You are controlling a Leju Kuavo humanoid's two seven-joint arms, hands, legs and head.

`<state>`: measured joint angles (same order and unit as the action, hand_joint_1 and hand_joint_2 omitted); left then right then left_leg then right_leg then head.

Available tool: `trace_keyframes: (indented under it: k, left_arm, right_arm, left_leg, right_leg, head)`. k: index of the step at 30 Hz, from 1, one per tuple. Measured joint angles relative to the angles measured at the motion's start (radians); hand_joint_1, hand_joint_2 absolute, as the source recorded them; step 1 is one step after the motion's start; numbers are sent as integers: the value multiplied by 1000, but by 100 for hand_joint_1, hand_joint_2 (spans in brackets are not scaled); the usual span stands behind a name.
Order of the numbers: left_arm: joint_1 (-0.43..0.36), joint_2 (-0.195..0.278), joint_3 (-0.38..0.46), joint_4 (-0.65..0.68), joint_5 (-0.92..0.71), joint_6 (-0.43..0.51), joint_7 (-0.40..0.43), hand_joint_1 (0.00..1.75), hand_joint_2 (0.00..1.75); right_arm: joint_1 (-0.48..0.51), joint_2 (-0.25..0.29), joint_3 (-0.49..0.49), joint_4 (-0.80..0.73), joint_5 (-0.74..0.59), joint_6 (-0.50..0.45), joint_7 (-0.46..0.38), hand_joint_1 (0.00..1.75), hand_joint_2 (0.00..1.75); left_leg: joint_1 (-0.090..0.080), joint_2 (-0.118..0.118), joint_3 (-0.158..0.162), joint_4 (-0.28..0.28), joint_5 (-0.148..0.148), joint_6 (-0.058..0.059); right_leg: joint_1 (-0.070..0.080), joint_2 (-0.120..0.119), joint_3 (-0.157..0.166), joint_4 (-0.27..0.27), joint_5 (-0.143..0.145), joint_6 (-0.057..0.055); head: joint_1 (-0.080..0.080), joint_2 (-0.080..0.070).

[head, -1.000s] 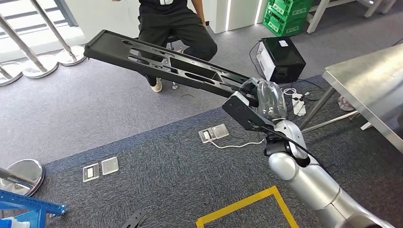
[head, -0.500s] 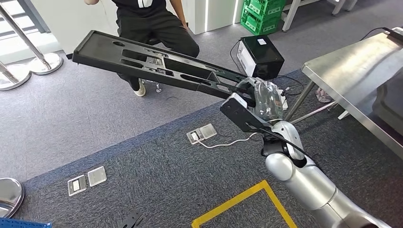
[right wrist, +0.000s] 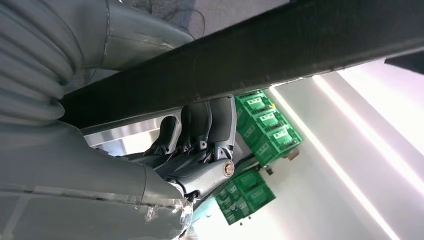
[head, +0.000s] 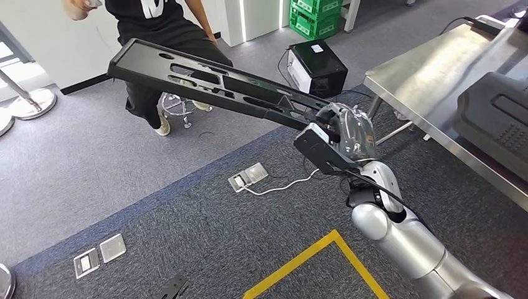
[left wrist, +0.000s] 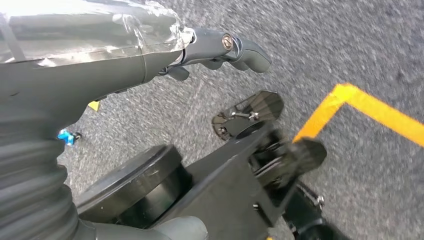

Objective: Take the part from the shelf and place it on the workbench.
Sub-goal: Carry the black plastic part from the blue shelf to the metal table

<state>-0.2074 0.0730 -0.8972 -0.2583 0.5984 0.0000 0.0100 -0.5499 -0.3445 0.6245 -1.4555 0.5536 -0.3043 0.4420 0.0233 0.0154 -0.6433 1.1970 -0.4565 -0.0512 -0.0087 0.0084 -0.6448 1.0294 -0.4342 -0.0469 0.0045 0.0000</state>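
The part (head: 205,84) is a long flat black plastic panel with several cut-outs. My right hand (head: 348,131) grips it at its near end and holds it in the air, pointing away to the left over the floor. In the right wrist view the part (right wrist: 280,55) crosses as a dark bar with my fingers (right wrist: 205,125) wrapped around its edge. The workbench (head: 423,81), a steel table, stands to the right of the hand. My left hand (left wrist: 150,55) hangs over the grey carpet, fingers and thumb apart, holding nothing.
A black moulded piece (head: 498,118) lies on the workbench's near right part. A person (head: 155,25) sits on a stool behind the part's far end. A black box (head: 317,65), cables, floor sockets (head: 248,176) and yellow tape (head: 299,261) are on the floor.
The whole picture has shifted left as the camera turned right, bringing more of the workbench into view. The right hand keeps its hold on the part.
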Motion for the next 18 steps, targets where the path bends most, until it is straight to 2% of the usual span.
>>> trace_keyframes:
  k: [1,2,3,4,6,7,9,11,12,14,16,17,18]
  left_arm:
    - [3,0,0,0,0,0,-1,0,175]
    - [6,1,0,0,0,0,-1,0,175]
    - [9,1,0,0,0,0,-2,0,175]
    - [10,2,0,0,0,0,-2,0,175]
    - [10,4,0,0,0,0,-2,0,175]
    - [10,5,0,0,0,0,-2,0,175]
    - [11,7,0,0,1,0,-2,0,175]
    - [11,7,0,0,4,0,-2,0,175]
    - [11,7,0,0,6,1,-2,0,175]
    - [11,8,0,0,7,2,-6,0,175]
    - [13,9,0,0,8,3,-14,0,175]
    - [15,9,0,0,8,3,-17,0,175]
    - [17,9,0,0,9,3,-20,0,175]
  right_arm:
    - [0,1,0,0,0,0,0,175,175]
    - [0,2,0,0,-1,0,0,175,175]
    - [0,2,0,0,-1,0,0,175,175]
    - [0,2,0,0,-1,0,0,175,175]
    - [0,2,0,0,-1,0,0,175,175]
    - [-1,3,0,0,-1,0,0,175,175]
    - [-1,4,0,0,-2,0,-1,175,175]
    - [-1,4,0,0,-5,0,-2,175,175]
    - [-3,4,0,0,-7,0,-4,175,175]
    - [-8,5,0,0,-9,0,-7,175,175]
    - [-13,6,0,1,-13,0,-9,175,175]
    - [-13,6,0,1,-14,0,-9,175,175]
    - [-14,6,0,2,-15,0,-9,175,175]
  left_leg:
    - [-2,-5,-35,69,-28,1]
    - [-4,-7,-62,116,-39,3]
    - [-6,-8,-73,129,-31,6]
    - [-8,-9,-64,101,-3,11]
    - [-12,-27,-10,-32,74,25]
    - [-12,-37,14,-95,101,30]
    - [-16,-50,34,-153,118,37]
    - [-17,-39,38,-162,122,43]
    - [-15,-33,41,-168,125,48]
    - [-12,-20,48,-179,131,57]
    - [-13,-9,49,-180,131,60]
    - [-13,-3,48,-179,130,61]
    - [-13,3,49,-178,128,60]
  right_leg:
    - [3,6,1,0,-1,-4]
    - [6,13,1,0,-2,-5]
    - [9,20,2,0,-2,-7]
    - [12,28,4,1,-2,-7]
    - [15,43,9,1,-3,-7]
    - [17,51,9,3,-4,-5]
    - [16,62,5,5,-5,1]
    - [13,69,2,5,-4,11]
    - [13,61,-1,13,-10,17]
    - [12,33,-30,79,-50,27]
    - [5,9,-90,207,-109,36]
    - [0,4,-116,259,-125,41]
    - [-4,1,-127,280,-123,44]
  head:
    - [-6,0]
    - [-11,0]
    - [-13,0]
    - [-15,0]
    - [-19,0]
    - [-20,0]
    - [-18,0]
    - [-17,0]
    - [-16,0]
    - [-7,0]
    - [2,0]
    - [5,0]
    - [8,0]
